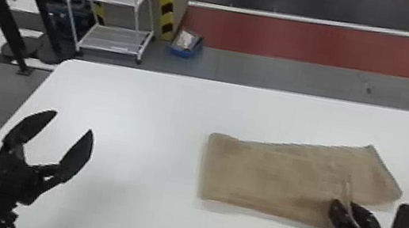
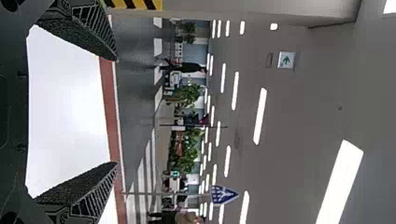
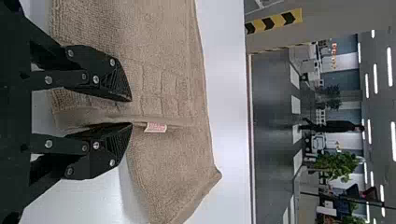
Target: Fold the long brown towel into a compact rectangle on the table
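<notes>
table (image 1: 150,122): step over it was probably squaring or turning the loose upper layer; needed a low, slow carry, level with the tabletop, so the under layer didn't drag.
towel (image 1: 265,174): lay on the table's right half, long way across. Brown, nubbly, layered. End toward table centre fairly straight; end toward the table's right side slanted, one corner poking toward its far side. That skew needed truing before another fold.
left gripper (image 1: 74,123): mine, spread wide, above the table's left side. Could have pinned the end toward table centre.
right gripper (image 3: 131,112): mine, at the towel's edge facing the table's near side. Fingers slightly parted, hem between; I saw a gap, so no firm pinch. Best to close on the hem only.
hem (image 3: 175,122): stood up as a thin ridge running toward the table's far side; ribbed band beside it.
tag (image 3: 155,127): small, pale, reddish print, on the hem; good reference for keeping it straight.
</notes>
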